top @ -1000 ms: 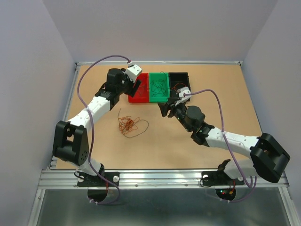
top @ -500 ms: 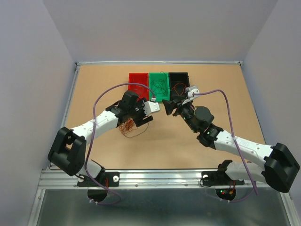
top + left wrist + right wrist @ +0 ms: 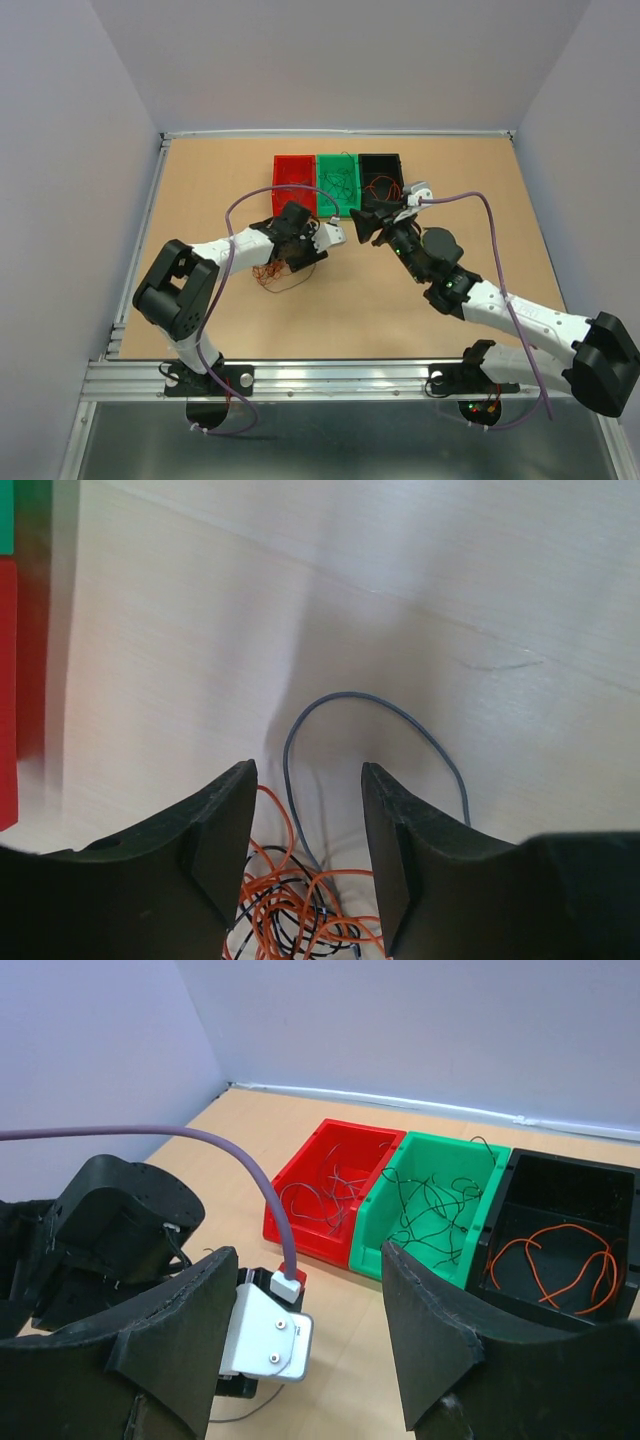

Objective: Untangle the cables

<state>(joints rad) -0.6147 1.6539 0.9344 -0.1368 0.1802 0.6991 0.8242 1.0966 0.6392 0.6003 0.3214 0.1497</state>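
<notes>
Red bin (image 3: 318,1243), green bin (image 3: 378,1222), black bin (image 3: 560,1175), one clump of cables (image 3: 300,915)

Flat tan fibreboard tabletop (image 3: 480,170), enclosed by plain pale-lilac walls: back wall (image 3: 340,60), left wall (image 3: 60,200), right wall (image 3: 590,150). A thin white strip (image 3: 340,132) lines the back wall's foot. A ribbed aluminium rail (image 3: 340,375) edges the near side, with a dull grey sheet (image 3: 340,440) below. Light even, shadows soft.

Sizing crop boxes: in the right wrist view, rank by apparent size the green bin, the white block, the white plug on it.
1. green bin
2. white block, though nearer the camera
3. white plug
</notes>
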